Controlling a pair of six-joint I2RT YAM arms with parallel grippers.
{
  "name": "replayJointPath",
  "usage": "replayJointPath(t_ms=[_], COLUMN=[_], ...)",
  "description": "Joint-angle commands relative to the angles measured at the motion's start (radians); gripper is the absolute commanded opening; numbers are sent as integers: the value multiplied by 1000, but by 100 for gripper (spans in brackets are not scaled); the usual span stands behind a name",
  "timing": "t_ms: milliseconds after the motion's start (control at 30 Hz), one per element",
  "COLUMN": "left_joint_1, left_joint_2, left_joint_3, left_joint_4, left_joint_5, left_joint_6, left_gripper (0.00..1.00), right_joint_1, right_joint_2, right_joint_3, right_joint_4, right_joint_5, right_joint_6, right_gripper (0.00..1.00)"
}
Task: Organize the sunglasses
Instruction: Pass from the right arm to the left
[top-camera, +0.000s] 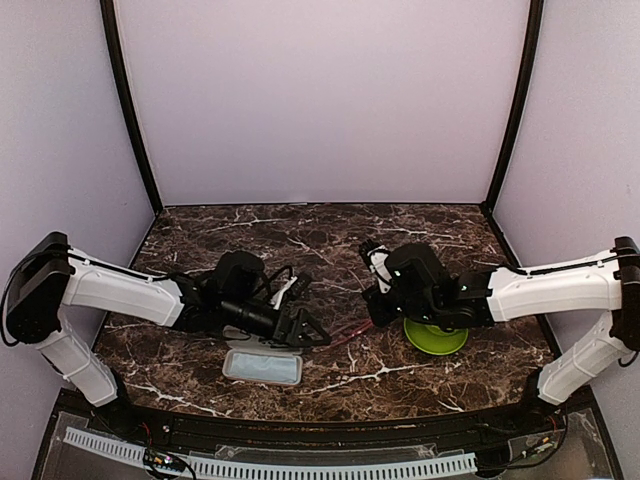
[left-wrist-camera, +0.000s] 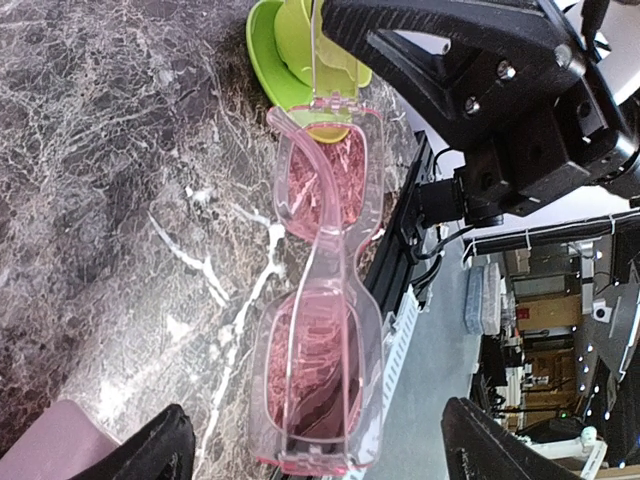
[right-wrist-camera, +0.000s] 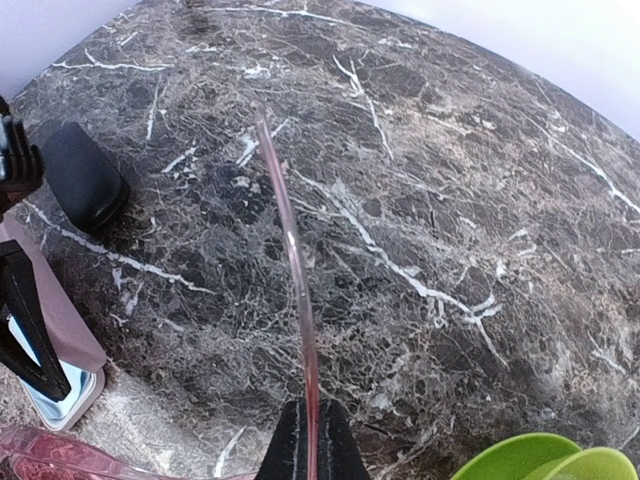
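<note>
**A:** How are the jaws just now?

**B:** The left jaws are wide apart and hold nothing. The right jaws are pressed together on one thin temple of the pink sunglasses (left-wrist-camera: 320, 330).

**A:** And where is the pair from each side?

**B:** It is in the middle of the bench (top-camera: 300, 230), between the two arms. It begins just in front of the open left jaws, with one finger at each side of the near lens. From there its long axis runs to the right, toward the right jaws and the green dish (top-camera: 435, 338) behind them. Both arms are close, but only the right arm has it. So the next move depends on the right jaws, and the left jaws would have to close across the frame's front to take it.

**A:** What is not clear?

**B:** I cannot tell if the frame rests on the bench or hangs a little above it. In the right wrist view, most of the frame is cut off at the lower left corner. The black sunglasses I cannot find in any view. A black case (right-wrist-camera: 85, 185) lies far on the left. A pale open case (top-camera: 262, 380) lies near the left jaws, and its inside is hard to read.
</note>
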Motion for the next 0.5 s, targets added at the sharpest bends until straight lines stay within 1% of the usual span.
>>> replayJointPath(t_ms=[0,133,467], left_joint_1=[6,6,6], left_joint_2=[-20,10,11], left_joint_3=[-25,-28,-35], left_joint_4=[111,174,194], left_joint_5=[9,-4,-64], left_joint_6=[-69,-113,-155], left_gripper=[88,88,87], right_joint_1=[10,11,10], right_joint_2=[20,43,70], right_joint_3=[71,93,110], right_joint_4=[-65,-102,-139], right_joint_5=[38,43,60], right_joint_6=[68,130,234], right_gripper=[0,0,0])
